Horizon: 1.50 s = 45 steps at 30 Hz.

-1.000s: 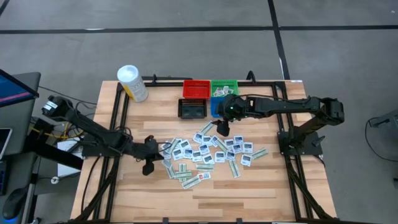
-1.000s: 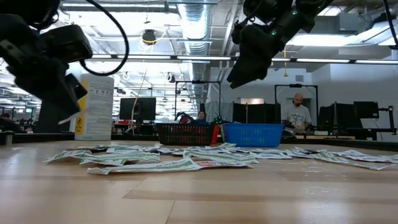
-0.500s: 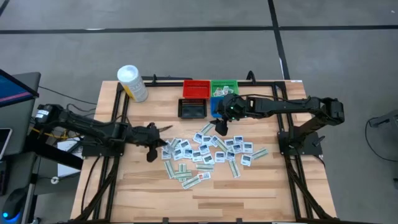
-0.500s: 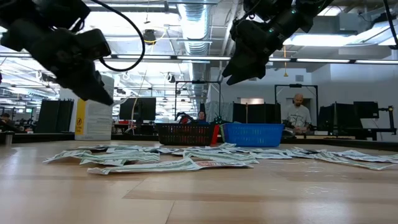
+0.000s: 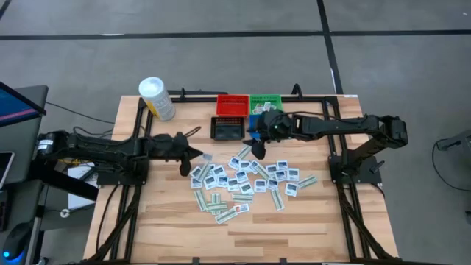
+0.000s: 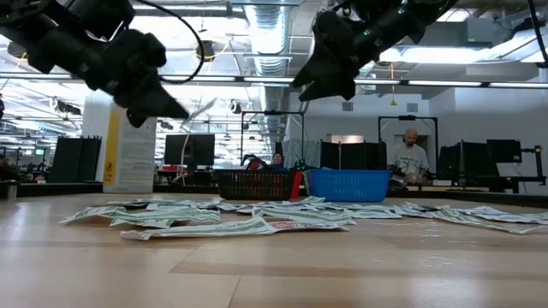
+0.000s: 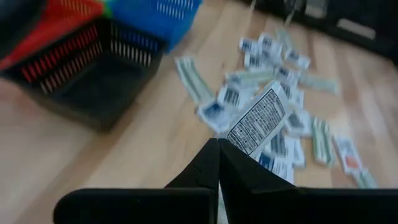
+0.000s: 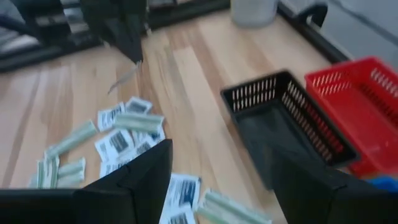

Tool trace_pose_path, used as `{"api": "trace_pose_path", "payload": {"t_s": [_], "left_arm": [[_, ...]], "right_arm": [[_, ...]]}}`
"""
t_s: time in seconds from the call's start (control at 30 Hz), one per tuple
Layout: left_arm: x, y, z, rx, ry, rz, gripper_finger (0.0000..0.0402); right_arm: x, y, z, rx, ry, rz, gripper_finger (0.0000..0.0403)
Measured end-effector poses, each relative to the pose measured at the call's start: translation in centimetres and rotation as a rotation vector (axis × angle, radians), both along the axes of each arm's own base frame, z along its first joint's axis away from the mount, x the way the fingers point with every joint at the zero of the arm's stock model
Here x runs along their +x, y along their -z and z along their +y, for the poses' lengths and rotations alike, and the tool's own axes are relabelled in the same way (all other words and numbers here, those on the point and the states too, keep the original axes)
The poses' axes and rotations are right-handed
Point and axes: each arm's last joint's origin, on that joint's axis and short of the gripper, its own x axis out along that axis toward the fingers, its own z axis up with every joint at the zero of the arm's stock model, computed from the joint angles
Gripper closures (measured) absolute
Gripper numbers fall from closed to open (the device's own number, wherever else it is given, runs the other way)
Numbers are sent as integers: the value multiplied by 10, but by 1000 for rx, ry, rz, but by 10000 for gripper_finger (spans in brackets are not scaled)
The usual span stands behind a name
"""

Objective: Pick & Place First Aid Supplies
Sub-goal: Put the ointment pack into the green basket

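Observation:
The first aid supplies lie as a loose pile of small white packets and pale green strips in the middle of the table. They also show in the low view. My left gripper hangs over the table to the left of the pile, shut on one white packet with dark print. My right gripper hovers open above the pile's far edge, in front of the bins, with nothing between its fingers. My left gripper pinches the packet by its near edge between its two fingertips. The fingers come from the table's left, slanting a little downward. The packet sticks out beyond the fingertips, tilted and lifted clear of the table.
A black bin, a red bin and a green bin stand at the far middle. A blue bin is partly under my right arm. A white tub stands at the far left. Bare wood lies near the front edge.
My left gripper, staying shut, has swung up and toward the far edge, from the pile's near left corner toward the black bin, and it has turned more level. My right gripper has tipped up a little and stays open.

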Motion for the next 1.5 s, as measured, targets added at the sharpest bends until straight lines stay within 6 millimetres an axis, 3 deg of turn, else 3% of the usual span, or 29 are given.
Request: {"api": "trace_pose_path", "payload": {"t_s": [0.3,0.77,1.0,1.1,1.3,1.5], "left_arm": [[5,-19,13,26,-88,-203,397],[5,-36,28,53,-419,-408,398],[14,-38,30,-4,-451,-519,398],[23,-38,31,-5,-450,-510,398],[37,-39,33,-3,-433,-482,397],[40,-39,33,-5,-415,-477,397]], "right_arm": [[9,-18,-2,-36,0,-211,159],[15,-43,-4,-50,49,-478,159],[32,-30,-8,-37,123,-518,159],[40,-13,-7,-11,125,-497,159],[60,-11,-5,-9,95,-537,159],[60,-10,-11,-15,109,-533,159]]}}
